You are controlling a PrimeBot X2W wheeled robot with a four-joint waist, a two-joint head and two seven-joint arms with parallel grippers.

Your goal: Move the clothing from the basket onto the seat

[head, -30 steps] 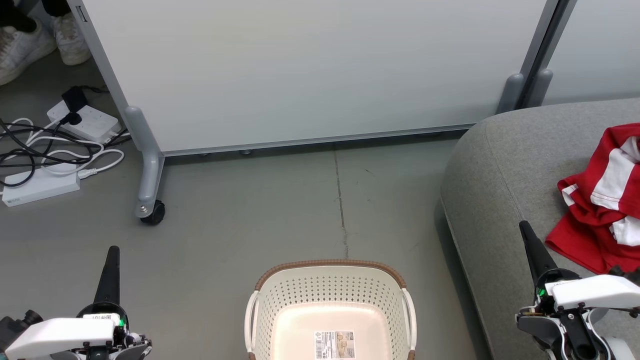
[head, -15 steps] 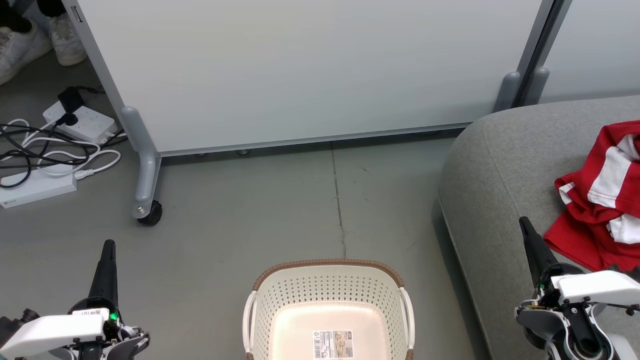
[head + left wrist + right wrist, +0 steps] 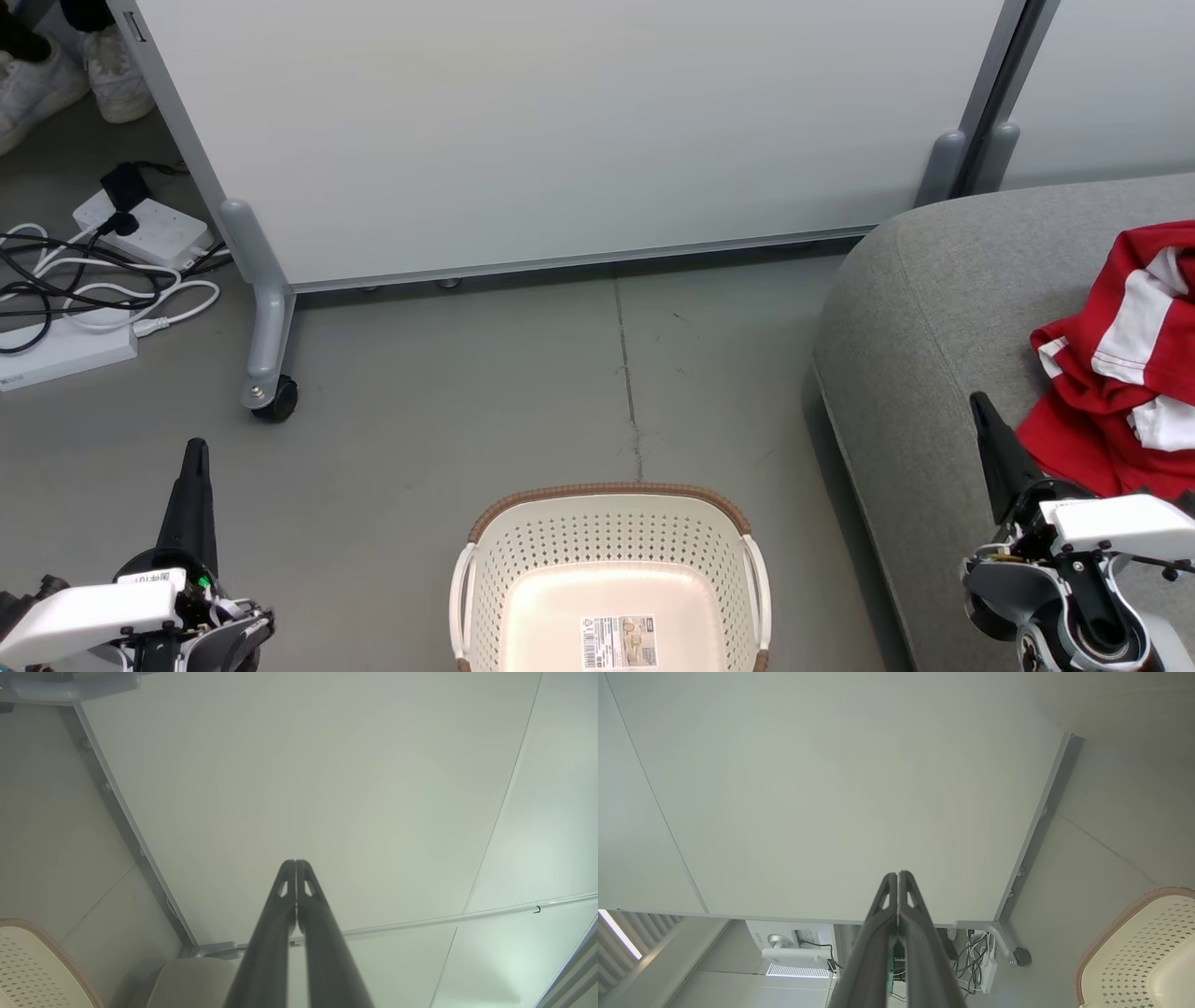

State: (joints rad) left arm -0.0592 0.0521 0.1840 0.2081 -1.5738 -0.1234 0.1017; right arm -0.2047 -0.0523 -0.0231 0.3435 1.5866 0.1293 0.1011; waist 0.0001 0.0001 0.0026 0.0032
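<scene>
The cream perforated basket [image 3: 611, 537] with its brown rim stands on the floor at the bottom centre, with nothing but a barcode label on its bottom. Red clothing [image 3: 1125, 373] with white panels lies crumpled on the grey seat [image 3: 924, 308] at the right. My left gripper [image 3: 195, 448] is shut and holds nothing, left of the basket. My right gripper [image 3: 978, 403] is shut and holds nothing, over the seat's front edge beside the clothing. The wrist views show the shut left gripper [image 3: 296, 863] and the shut right gripper [image 3: 898, 875], with a corner of the basket [image 3: 28, 961] [image 3: 1139, 947].
A white wheeled partition [image 3: 560, 131] stands behind the basket, its caster [image 3: 277, 397] on the grey floor. Power strips and tangled cables [image 3: 93, 280] lie at the left. A person's white shoes [image 3: 65, 65] show at the top left.
The head camera has shifted, so the whole picture slid a little left and up. Both grippers stay shut with nothing in them; basket and clothing have not moved.
</scene>
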